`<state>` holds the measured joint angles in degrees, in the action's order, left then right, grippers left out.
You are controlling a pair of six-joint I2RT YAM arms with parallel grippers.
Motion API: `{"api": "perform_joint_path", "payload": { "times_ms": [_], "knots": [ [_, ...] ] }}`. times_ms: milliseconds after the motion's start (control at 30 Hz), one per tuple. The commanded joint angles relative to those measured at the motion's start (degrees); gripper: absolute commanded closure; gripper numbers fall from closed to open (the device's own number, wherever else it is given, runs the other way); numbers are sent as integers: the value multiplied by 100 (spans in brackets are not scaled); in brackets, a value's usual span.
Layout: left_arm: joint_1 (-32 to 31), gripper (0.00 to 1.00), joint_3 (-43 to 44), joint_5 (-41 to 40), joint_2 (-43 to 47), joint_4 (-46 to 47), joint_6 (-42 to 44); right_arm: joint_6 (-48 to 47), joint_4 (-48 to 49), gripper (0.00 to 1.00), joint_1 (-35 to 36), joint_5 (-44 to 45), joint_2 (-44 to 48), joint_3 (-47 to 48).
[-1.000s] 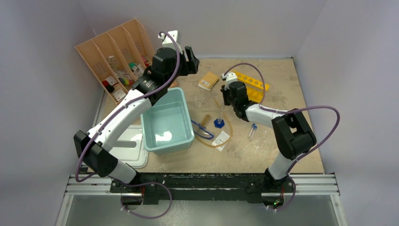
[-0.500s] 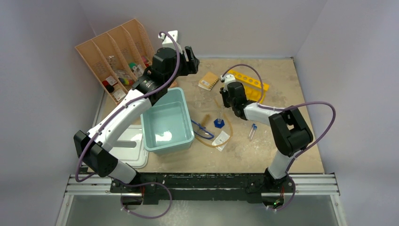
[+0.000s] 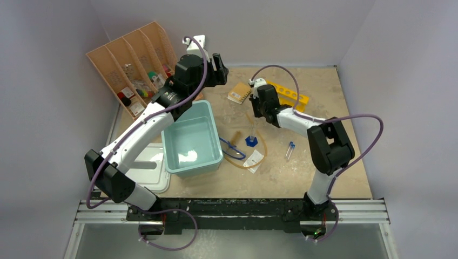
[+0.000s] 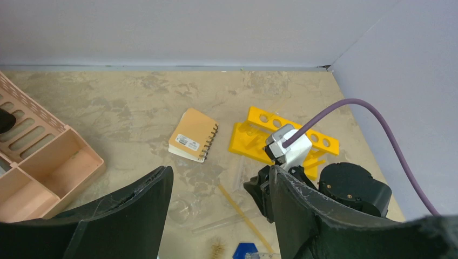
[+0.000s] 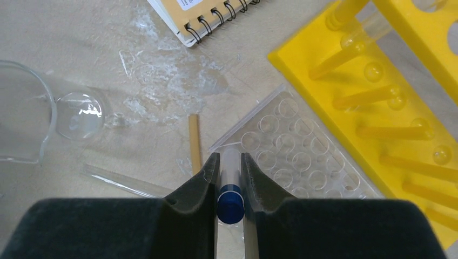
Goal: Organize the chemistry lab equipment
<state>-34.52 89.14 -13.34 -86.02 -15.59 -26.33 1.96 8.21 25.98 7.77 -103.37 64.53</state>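
Note:
My right gripper (image 5: 230,159) is shut on a thin clear test tube with a blue cap (image 5: 230,198). It hangs over a clear well plate (image 5: 294,156) beside the yellow tube rack (image 5: 389,102). In the top view the right gripper (image 3: 260,103) is just left of the rack (image 3: 291,97). Two more blue-capped tubes lie on the table. The cylinder with a blue hexagonal base (image 3: 251,138), goggles (image 3: 232,149), brush (image 3: 236,137) and amber tubing (image 3: 255,162) sit mid-table. My left gripper (image 3: 217,66) (image 4: 219,175) is open and empty, high above the tub's far corner.
A pale teal tub (image 3: 211,156) stands left of centre, with a white lid (image 3: 150,171) beside it. The peach slotted organiser (image 3: 108,62) is at the back left. A spiral notebook (image 3: 239,93), a glass beaker (image 5: 21,121) and a glass rod (image 5: 124,182) lie near the rack.
My right gripper, still holding the test tube, has shifted a little left and toward the back, alongside the yellow rack. The left arm has not moved.

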Motion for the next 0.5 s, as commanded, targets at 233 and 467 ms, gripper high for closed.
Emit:
{"api": "perform_joint_path", "payload": {
  "times_ms": [233,467],
  "knots": [
    [25,35,12,-107,132,74,213,27,-812,84,1,-298,-436,883],
    [25,35,-19,-124,168,35,274,-10,-656,84,8,66,-598,868]
  ]
}}
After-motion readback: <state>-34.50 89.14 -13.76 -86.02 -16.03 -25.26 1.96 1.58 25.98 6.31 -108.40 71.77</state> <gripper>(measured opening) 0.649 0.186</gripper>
